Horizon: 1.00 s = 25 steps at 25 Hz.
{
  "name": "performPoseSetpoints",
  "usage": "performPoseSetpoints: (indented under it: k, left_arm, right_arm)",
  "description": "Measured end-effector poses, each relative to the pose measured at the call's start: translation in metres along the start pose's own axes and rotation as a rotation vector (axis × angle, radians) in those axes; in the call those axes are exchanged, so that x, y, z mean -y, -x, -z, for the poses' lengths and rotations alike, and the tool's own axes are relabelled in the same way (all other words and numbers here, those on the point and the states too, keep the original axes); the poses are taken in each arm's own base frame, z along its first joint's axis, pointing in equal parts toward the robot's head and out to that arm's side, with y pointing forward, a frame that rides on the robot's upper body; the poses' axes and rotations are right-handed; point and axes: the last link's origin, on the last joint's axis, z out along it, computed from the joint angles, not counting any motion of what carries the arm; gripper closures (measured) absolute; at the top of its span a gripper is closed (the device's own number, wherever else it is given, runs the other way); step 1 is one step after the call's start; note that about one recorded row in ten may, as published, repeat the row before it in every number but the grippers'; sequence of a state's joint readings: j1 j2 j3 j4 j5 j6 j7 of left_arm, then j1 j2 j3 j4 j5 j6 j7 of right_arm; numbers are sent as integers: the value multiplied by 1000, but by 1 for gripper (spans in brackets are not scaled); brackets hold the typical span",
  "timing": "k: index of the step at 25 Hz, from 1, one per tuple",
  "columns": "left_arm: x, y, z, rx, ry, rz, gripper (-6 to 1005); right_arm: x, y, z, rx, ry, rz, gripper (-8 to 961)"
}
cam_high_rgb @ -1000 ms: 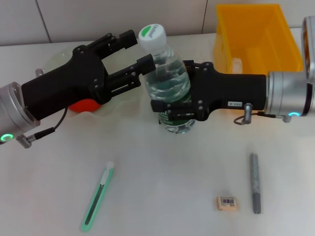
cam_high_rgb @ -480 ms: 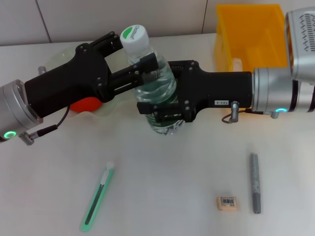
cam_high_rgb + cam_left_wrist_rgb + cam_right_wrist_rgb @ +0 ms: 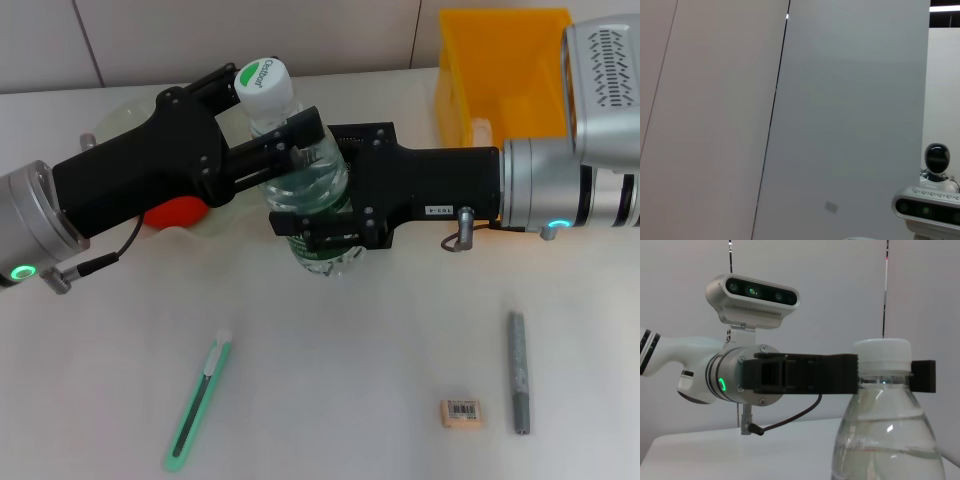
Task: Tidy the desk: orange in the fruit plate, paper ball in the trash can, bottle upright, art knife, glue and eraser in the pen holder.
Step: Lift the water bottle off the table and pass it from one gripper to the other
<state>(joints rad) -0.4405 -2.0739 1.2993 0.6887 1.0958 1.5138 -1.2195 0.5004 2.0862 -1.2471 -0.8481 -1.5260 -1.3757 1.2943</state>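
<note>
- Two end effectors on one bottle (image 3: pixel 305 185), which is held upright above the table (image 3: pixel 340 380).
- right end effector (image 3: pixel 318 215) clamped round its body.
- left end effector (image 3: pixel 268 110) fingers spread, straddling the neck under the cap (image 3: pixel 882 355).

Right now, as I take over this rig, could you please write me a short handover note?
Right gripper: shut on the bottle, which is held upright above the table.
Left gripper: open, fingers either side of the bottle's neck below the cap.
Orange: in the fruit plate, largely hidden by the left arm. Done.
Art knife, eraser and the grey glue stick lie on the desk.
Yellow bin is at the far right; no pen holder is in view.
Left: close on the bottle's neck, then put knife, glue and eraser in the holder. Paper ball: cannot confirm.
</note>
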Motion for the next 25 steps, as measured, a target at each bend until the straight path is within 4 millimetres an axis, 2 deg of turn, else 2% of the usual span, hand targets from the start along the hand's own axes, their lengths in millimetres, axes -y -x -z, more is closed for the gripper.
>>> performPoseSetpoints:
  k: [25]
  left_arm:
    - [2, 1, -2, 4, -15, 10, 309]
  right_arm:
    - [-2, 1, 1, 14, 7, -3, 193]
